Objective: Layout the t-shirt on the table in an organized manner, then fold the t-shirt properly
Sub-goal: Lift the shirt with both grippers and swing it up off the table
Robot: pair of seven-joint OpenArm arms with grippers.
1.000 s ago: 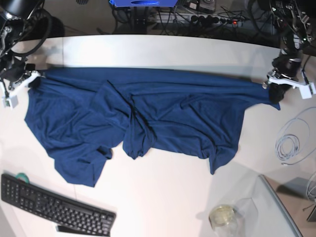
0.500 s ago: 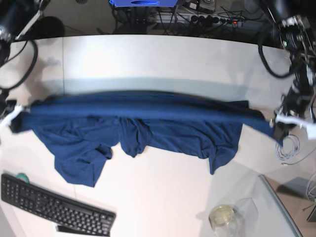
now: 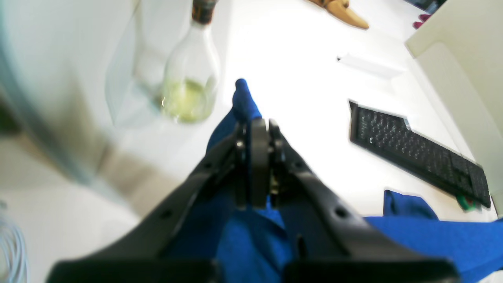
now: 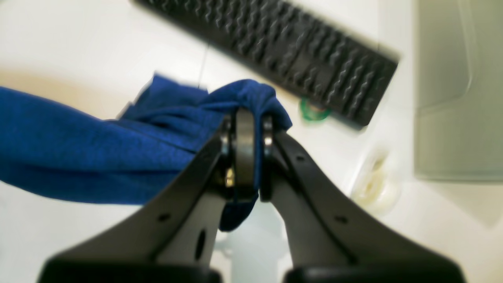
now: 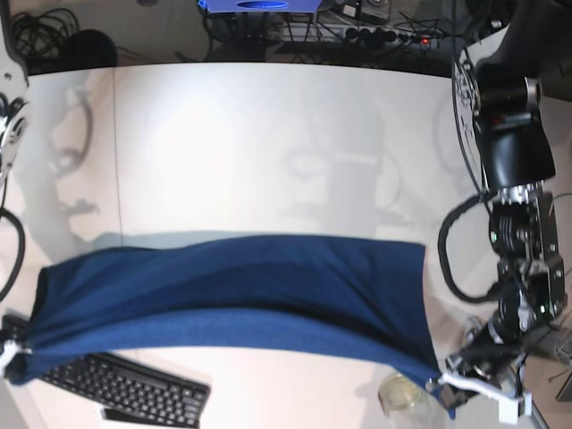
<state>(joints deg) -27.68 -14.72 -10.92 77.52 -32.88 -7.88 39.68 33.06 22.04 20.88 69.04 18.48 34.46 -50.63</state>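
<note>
Navy blue soft fabric t-shirt (image 5: 232, 290) hangs stretched above the wide white smooth worktop (image 5: 268, 143), each end pinched tight between closed fingers of the left gripper (image 3: 255, 129) and right gripper (image 4: 245, 118).

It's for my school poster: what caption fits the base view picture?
Two robot tools hold a plain dark navy blue t-shirt stretched above the white table.
</note>
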